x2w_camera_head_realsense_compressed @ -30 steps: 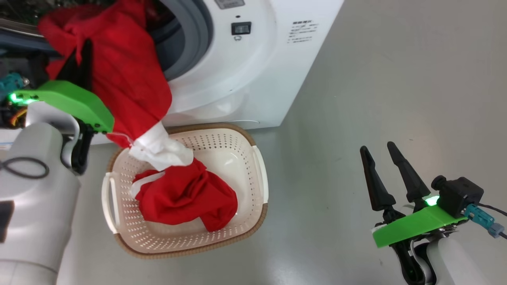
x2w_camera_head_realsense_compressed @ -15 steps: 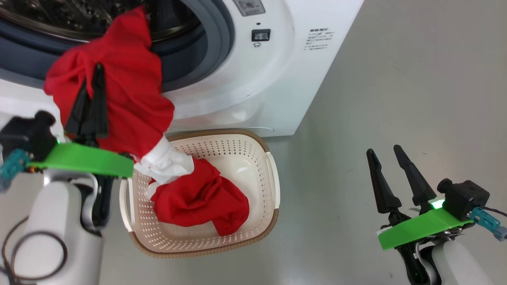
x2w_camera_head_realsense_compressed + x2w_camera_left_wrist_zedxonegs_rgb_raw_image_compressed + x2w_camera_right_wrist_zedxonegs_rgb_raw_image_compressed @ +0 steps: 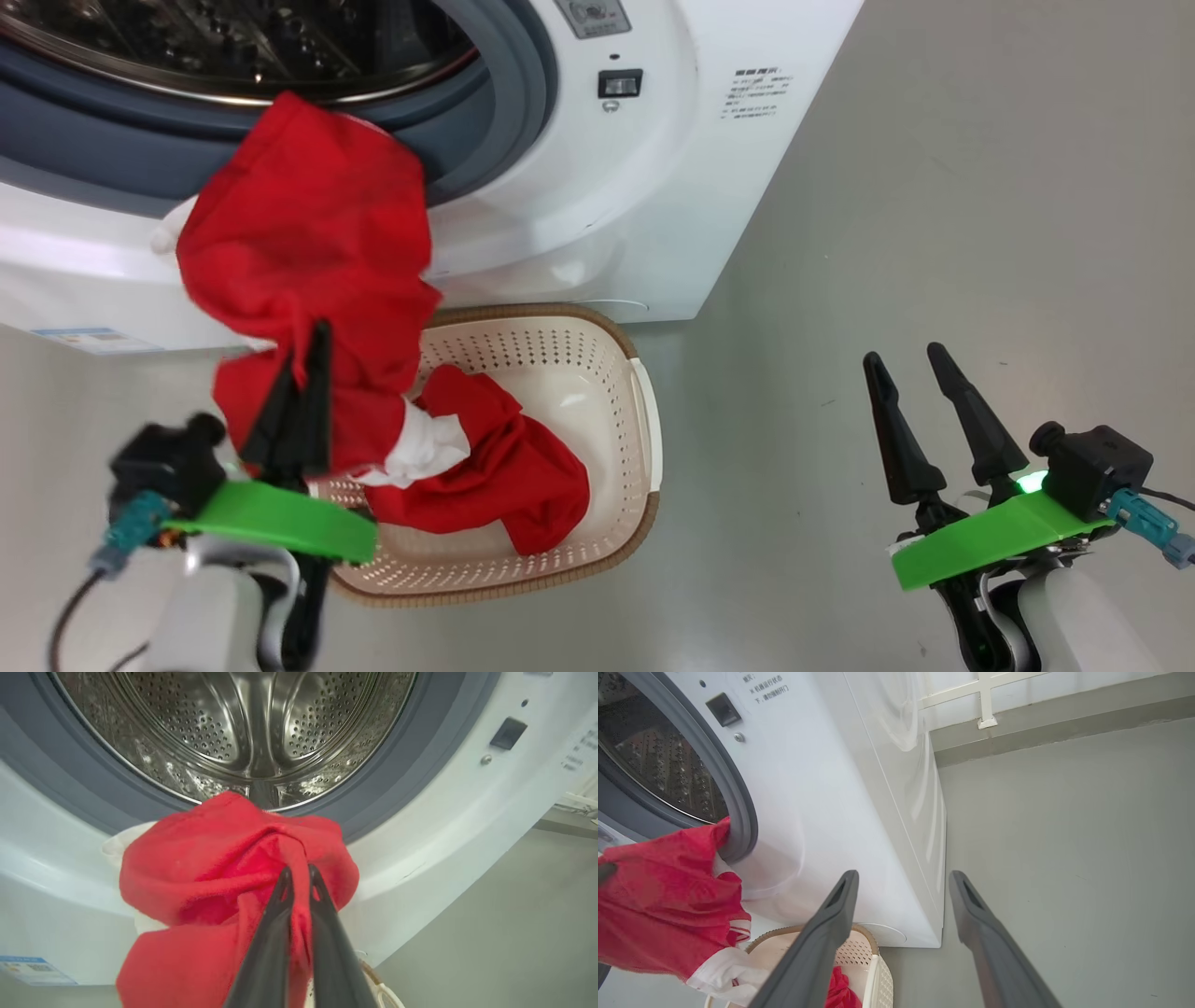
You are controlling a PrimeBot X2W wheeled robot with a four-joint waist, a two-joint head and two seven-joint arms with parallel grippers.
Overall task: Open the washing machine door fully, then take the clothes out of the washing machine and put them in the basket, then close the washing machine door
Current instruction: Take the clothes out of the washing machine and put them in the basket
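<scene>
Left gripper (image 3: 313, 341) drawn back toward basket (image 3: 523, 310) — pinching clothes (image 3: 308, 233) — right gripper (image 3: 905, 355) spread, unmoved

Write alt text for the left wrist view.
The left end effector, shut, pinches a bunched bright red fabric garment before the white front-loading washing machine, its perforated steel drum framed by a grey rubber ring.

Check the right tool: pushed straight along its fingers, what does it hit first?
Probably the washing machine, on its white side panel near the front corner. The open right tool aims there with nothing between. Depth is hard to judge.
</scene>
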